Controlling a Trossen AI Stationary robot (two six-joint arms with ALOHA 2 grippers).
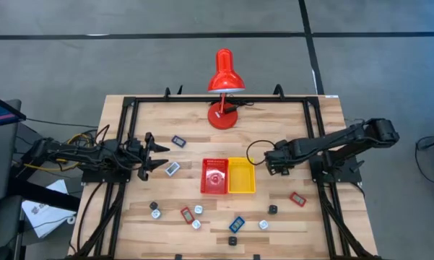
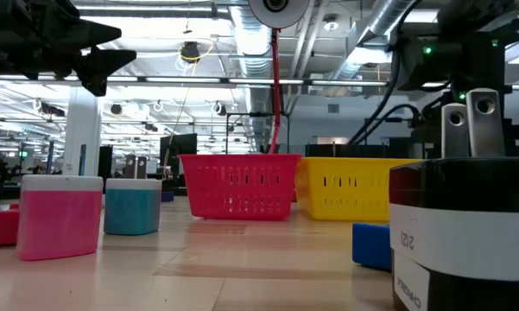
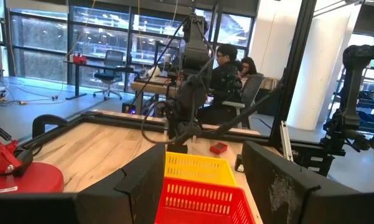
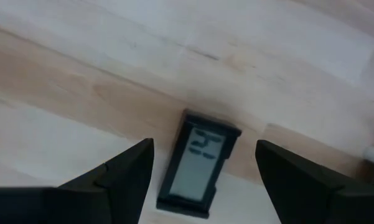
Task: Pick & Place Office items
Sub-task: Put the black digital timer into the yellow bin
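Note:
In the right wrist view a flat black office item with a grey display [image 4: 196,165] lies flat on the wood. My right gripper [image 4: 204,149] points down over it, open, one finger on either side and clear of it. In the high view that gripper [image 1: 274,157] stands right of the yellow tray [image 1: 241,189] and hides the item. My left gripper [image 1: 155,155] waits open at the table's left, level, holding nothing. More office items lie loose: two grey ones [image 1: 172,168] by the left gripper, two red ones [image 1: 297,198], a blue one [image 1: 236,224], and small knobs [image 1: 198,209].
A red tray [image 1: 215,189] and the yellow tray stand side by side mid-table. A red desk lamp [image 1: 224,87] stands at the far edge. A black frame [image 1: 130,108] borders the table. Bare wood lies between the trays and the lamp. People sit beyond the table [image 3: 227,68].

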